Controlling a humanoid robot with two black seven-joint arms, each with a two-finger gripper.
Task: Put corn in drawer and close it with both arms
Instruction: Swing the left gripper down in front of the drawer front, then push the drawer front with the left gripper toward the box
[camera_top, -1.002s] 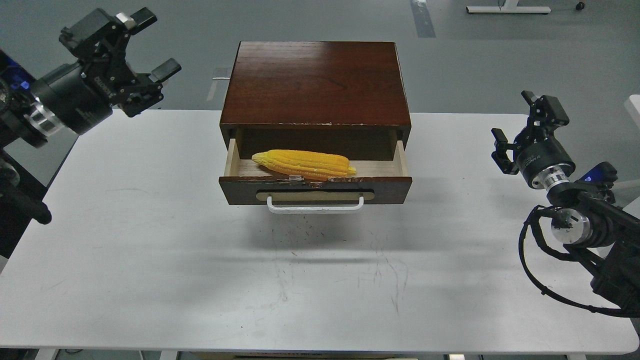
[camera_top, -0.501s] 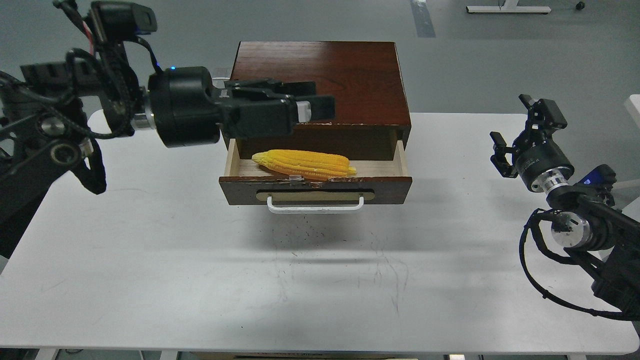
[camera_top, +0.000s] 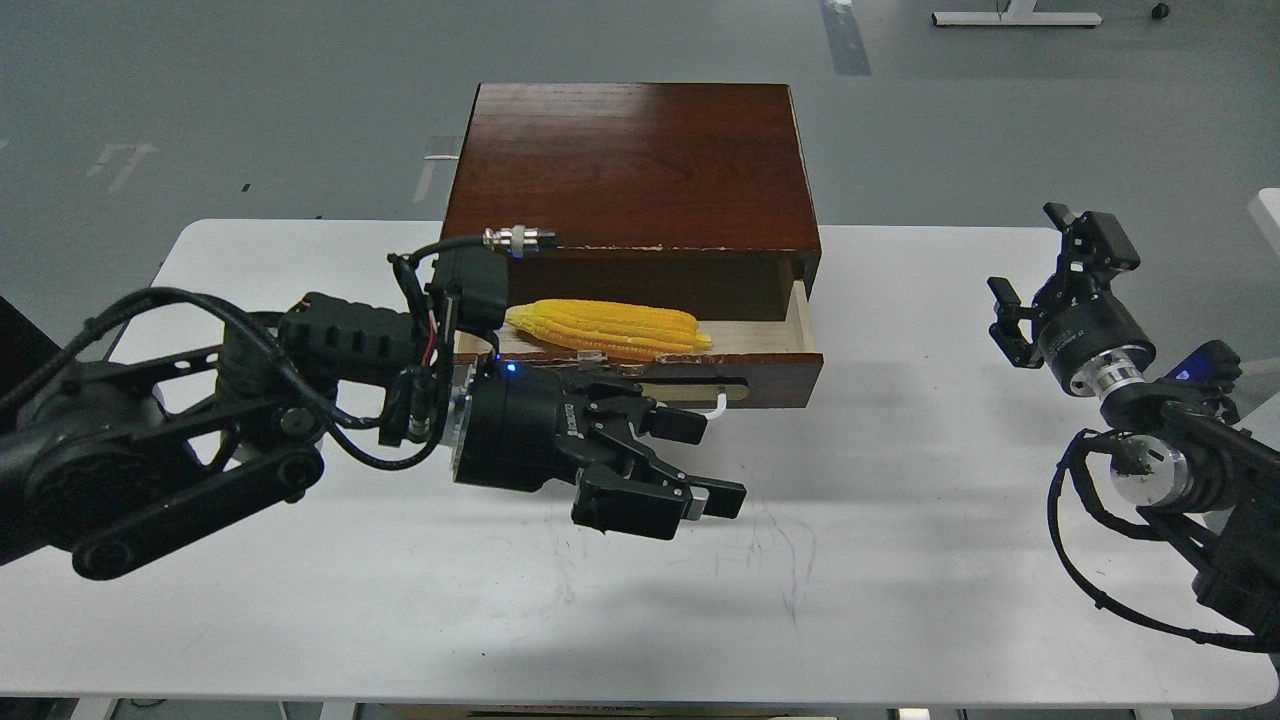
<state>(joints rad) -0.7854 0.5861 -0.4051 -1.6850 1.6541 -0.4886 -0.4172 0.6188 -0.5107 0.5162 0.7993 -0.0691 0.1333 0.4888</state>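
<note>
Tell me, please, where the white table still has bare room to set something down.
Free: the table between the drawer and the right gripper, and the near strip in front of the left gripper. Crowded: the drawer front, where the left gripper hangs, and the drawer itself, filled by the corn.

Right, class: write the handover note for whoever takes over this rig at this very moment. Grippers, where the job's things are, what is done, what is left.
Left gripper: open, empty, high in front of the drawer, covering most of its white handle.
Right gripper: open, empty, raised at the table's right side, clear of the cabinet.
Corn: lying in the open drawer.
Done: corn placed.
Left: push the drawer shut with both arms.
</note>
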